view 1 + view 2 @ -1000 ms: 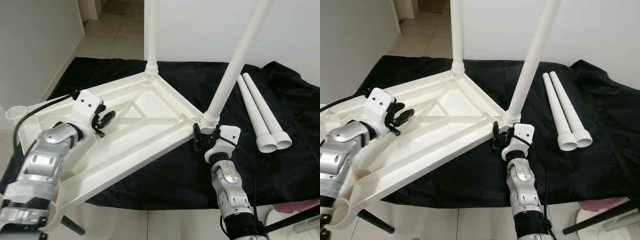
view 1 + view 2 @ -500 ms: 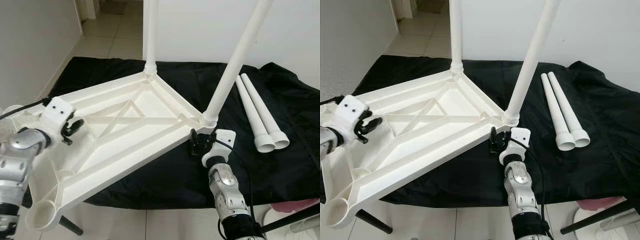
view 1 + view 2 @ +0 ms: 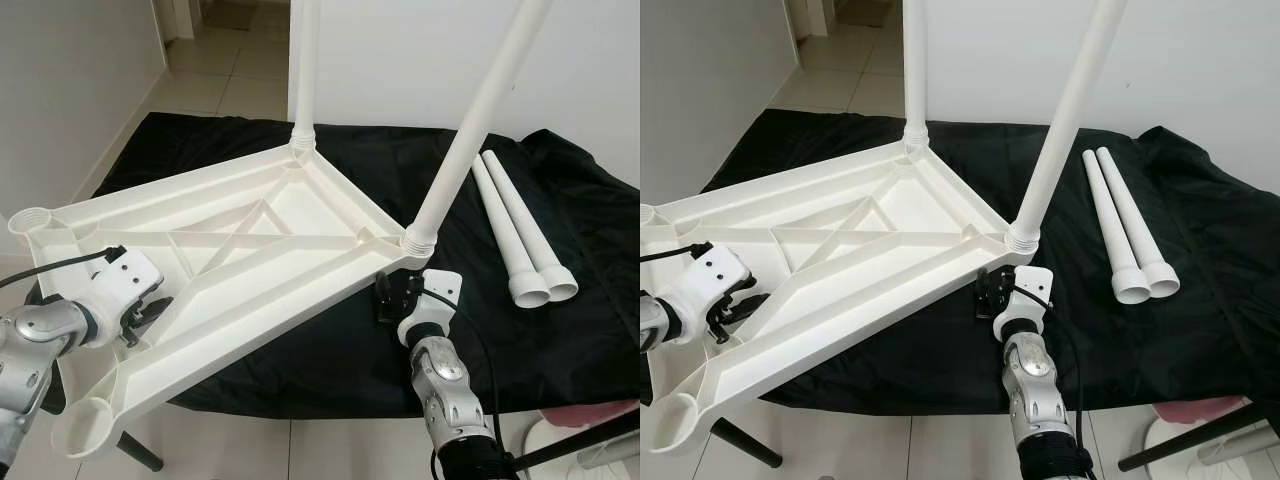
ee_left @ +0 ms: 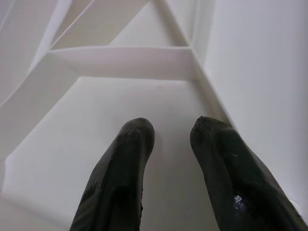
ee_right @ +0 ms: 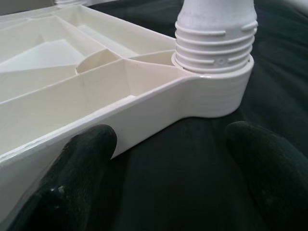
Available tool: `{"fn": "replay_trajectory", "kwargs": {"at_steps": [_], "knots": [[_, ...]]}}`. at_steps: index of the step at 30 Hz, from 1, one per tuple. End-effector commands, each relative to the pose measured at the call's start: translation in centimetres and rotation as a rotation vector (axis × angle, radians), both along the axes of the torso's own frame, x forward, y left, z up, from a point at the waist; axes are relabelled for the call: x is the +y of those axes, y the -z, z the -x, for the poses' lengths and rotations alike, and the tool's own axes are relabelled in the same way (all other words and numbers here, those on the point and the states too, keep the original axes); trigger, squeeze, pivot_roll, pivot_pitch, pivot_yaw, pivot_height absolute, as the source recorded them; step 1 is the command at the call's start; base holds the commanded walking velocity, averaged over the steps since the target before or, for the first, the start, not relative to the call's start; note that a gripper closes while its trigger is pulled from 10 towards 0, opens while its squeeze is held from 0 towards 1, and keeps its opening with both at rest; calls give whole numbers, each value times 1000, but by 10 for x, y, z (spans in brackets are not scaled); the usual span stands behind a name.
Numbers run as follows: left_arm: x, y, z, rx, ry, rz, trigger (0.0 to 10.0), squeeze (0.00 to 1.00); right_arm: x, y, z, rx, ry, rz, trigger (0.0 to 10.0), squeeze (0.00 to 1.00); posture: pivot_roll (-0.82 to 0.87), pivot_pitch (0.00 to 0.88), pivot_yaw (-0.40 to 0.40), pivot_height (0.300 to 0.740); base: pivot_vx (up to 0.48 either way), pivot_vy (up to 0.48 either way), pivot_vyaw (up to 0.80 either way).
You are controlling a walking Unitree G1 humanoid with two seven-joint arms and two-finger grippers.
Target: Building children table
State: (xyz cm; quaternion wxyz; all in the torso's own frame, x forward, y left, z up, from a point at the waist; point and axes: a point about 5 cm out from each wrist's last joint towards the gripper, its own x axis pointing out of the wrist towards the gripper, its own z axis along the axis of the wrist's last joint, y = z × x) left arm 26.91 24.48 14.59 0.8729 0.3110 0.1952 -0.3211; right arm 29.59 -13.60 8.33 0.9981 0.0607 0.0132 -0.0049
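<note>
The white tabletop [image 3: 250,250] lies upside down on a desk draped in black cloth [image 3: 560,340], its near-left part overhanging the desk's front edge, with two legs already standing in their sockets: one at the far corner [image 3: 303,60] and one at the right corner [image 3: 470,130]. Two loose legs [image 3: 520,230] lie side by side on the cloth, well apart to the right, and two corner sockets [image 3: 28,220] on the left are still empty, so the job looks about half done. The left hand [image 3: 140,310] sits inside the ribbed underside near the front-left rail; its wrist view shows the two fingers [image 4: 120,178] slightly parted over bare white plastic, holding nothing. The right hand [image 3: 392,295] waits just below the right corner, and its wrist view shows what the head views hide: the fingers spread wide below the threaded collar [image 5: 214,38], not touching it. The likely next move is for the right hand to grip the tabletop at the right corner.
</note>
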Motion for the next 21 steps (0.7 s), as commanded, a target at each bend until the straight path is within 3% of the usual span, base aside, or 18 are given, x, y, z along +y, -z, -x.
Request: {"fn": "replay_trajectory", "kwargs": {"at_steps": [1, 9, 18, 21], "knots": [[-20, 5, 9, 82, 140, 38, 10000, 0, 1, 6, -2, 38, -7, 13, 10000, 0, 79, 4, -63, 740, 0, 0, 0], [-55, -1, 23, 119, 302, 114, 10000, 0, 2, 2, -20, 34, -50, 49, 10000, 0, 75, 12, -56, 740, 0, 0, 0], [-94, -9, 22, 87, 393, 201, 10000, 0, 6, -8, -44, 27, -114, 101, 10000, 0, 63, 15, -39, 740, 0, 0, 0], [-115, -10, 21, 80, 420, 239, 10000, 0, 7, -12, -54, 37, -126, 105, 10000, 0, 58, 15, -37, 740, 0, 0, 0]]}}
